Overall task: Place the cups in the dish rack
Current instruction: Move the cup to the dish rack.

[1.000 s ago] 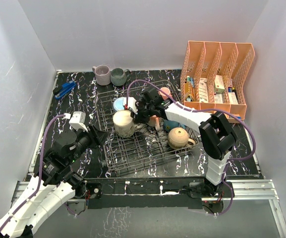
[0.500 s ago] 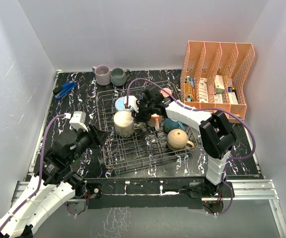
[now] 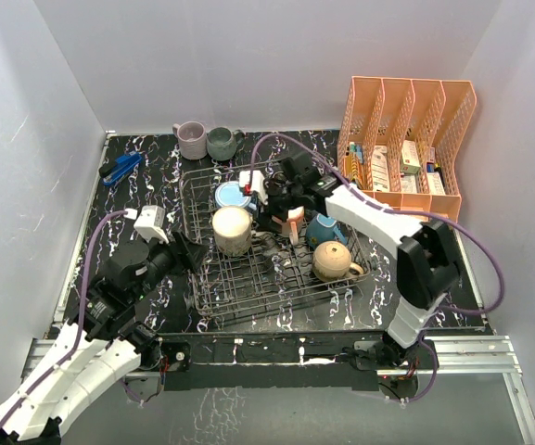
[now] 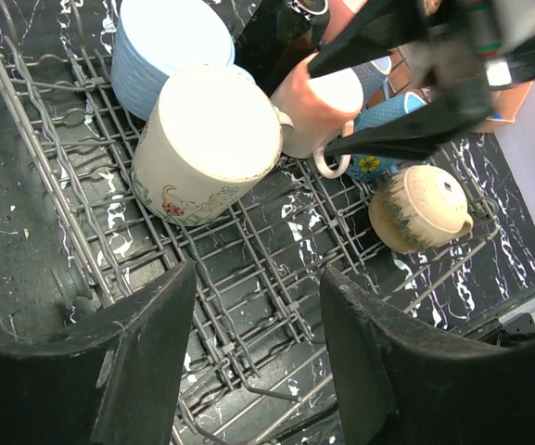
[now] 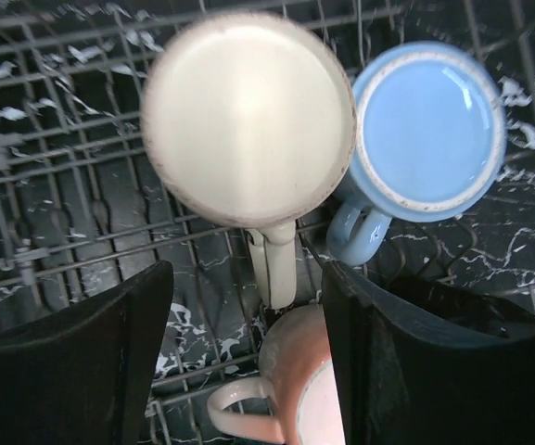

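While eight cups sit in the dish rack (image 3: pixel 248 289), the top view shows two more outside it: a mauve mug (image 3: pixel 191 139) and a grey-green mug (image 3: pixel 221 143) stand upright, side by side, on the table (image 3: pixel 142 199) just behind the rack. Inside are, among others, a cream mug (image 3: pixel 232 230), a light blue mug (image 3: pixel 229 195), a pink mug (image 3: pixel 290 221), a teal mug (image 3: pixel 325 229) and a tan mug (image 3: pixel 332 260). The right gripper (image 3: pixel 284 211) hangs over the pink one; the left gripper (image 3: pixel 190 252) waits at the rack's left side.

In the left wrist view, the left gripper (image 4: pixel 258 278) is parted about halfway and holds nothing. The right gripper's fingers stand on both sides of the pink mug (image 4: pixel 318 107).

In the right wrist view, the right gripper (image 5: pixel 244 273) is spread wide, with a free gap beside the pink mug (image 5: pixel 299 389), so it grips nothing.

The mugs are probably rigid, rather heavy, glazed and slippery, and may chip on the wire. The rim wall, one finger inside, seems the safest hold.
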`<move>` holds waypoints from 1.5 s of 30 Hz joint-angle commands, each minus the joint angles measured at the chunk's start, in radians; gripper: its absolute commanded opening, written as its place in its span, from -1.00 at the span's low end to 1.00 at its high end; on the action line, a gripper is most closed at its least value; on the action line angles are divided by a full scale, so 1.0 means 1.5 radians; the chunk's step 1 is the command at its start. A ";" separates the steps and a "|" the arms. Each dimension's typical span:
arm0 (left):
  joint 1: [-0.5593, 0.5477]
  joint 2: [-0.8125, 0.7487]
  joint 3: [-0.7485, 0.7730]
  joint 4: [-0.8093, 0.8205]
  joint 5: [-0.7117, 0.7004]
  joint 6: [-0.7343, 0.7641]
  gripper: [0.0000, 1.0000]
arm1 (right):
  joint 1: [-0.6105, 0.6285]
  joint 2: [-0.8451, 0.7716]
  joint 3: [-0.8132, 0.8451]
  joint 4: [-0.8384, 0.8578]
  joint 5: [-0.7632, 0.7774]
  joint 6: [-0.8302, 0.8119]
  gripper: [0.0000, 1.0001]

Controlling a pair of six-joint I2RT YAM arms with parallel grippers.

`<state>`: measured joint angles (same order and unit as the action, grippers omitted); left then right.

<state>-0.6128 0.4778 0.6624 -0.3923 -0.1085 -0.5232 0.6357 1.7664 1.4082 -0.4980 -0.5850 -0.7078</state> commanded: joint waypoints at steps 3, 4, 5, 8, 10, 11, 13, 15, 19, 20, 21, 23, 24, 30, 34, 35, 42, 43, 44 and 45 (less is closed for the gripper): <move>-0.003 0.051 0.042 0.041 0.003 0.013 0.17 | -0.051 -0.183 -0.065 0.001 -0.163 -0.020 0.45; -0.003 0.064 0.047 0.049 0.004 0.019 0.18 | -0.062 -0.212 -0.086 0.009 -0.174 -0.024 0.52; -0.003 0.080 0.054 0.054 0.005 0.025 0.20 | -0.076 -0.235 -0.107 0.015 -0.188 -0.027 0.58; -0.003 0.135 0.084 0.061 0.003 0.045 0.25 | -0.135 -0.281 -0.135 -0.008 -0.241 -0.032 0.59; -0.003 0.178 0.114 0.060 -0.006 0.068 0.32 | -0.178 -0.312 -0.168 -0.009 -0.277 -0.032 0.59; -0.003 0.198 0.134 0.058 -0.014 0.081 0.38 | -0.206 -0.327 -0.185 -0.007 -0.292 -0.032 0.59; -0.002 0.242 0.170 0.057 -0.028 0.109 0.47 | -0.249 -0.352 -0.219 0.004 -0.325 -0.021 0.59; 0.003 0.291 0.206 0.057 -0.035 0.139 0.52 | -0.287 -0.380 -0.256 0.023 -0.362 -0.004 0.60; 0.044 0.376 0.277 0.051 0.009 0.181 0.55 | -0.349 -0.427 -0.319 0.076 -0.420 0.044 0.60; 0.063 0.396 0.291 0.054 0.035 0.184 0.55 | -0.363 -0.435 -0.327 0.079 -0.431 0.047 0.60; 0.089 0.413 0.303 0.058 0.066 0.185 0.56 | -0.377 -0.439 -0.334 0.083 -0.440 0.051 0.60; 0.142 0.443 0.320 0.078 0.133 0.177 0.56 | -0.402 -0.445 -0.343 0.093 -0.451 0.063 0.60; 0.167 0.458 0.327 0.090 0.159 0.170 0.57 | -0.414 -0.447 -0.348 0.100 -0.458 0.069 0.60; 0.276 0.552 0.371 0.188 0.255 0.110 0.74 | -0.473 -0.459 -0.391 0.163 -0.478 0.124 0.60; 0.349 0.628 0.401 0.251 0.328 0.025 0.76 | -0.480 -0.466 -0.395 0.170 -0.466 0.131 0.60; 0.368 0.645 0.403 0.270 0.345 -0.001 0.77 | -0.481 -0.468 -0.396 0.171 -0.458 0.130 0.60; 0.459 0.736 0.380 0.404 0.334 -0.187 0.95 | -0.483 -0.482 -0.395 0.166 -0.415 0.125 0.60; 0.464 0.752 0.383 0.410 0.324 -0.203 0.95 | -0.484 -0.483 -0.394 0.165 -0.411 0.124 0.60; 0.467 0.769 0.389 0.408 0.313 -0.217 0.95 | -0.483 -0.484 -0.394 0.164 -0.406 0.123 0.60; 0.468 0.785 0.401 0.398 0.300 -0.225 0.95 | -0.484 -0.485 -0.394 0.164 -0.402 0.122 0.60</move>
<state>0.0723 1.6062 1.2308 0.1310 0.3729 -0.7128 -0.0837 1.0653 0.8074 -0.3016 -1.2224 -0.5236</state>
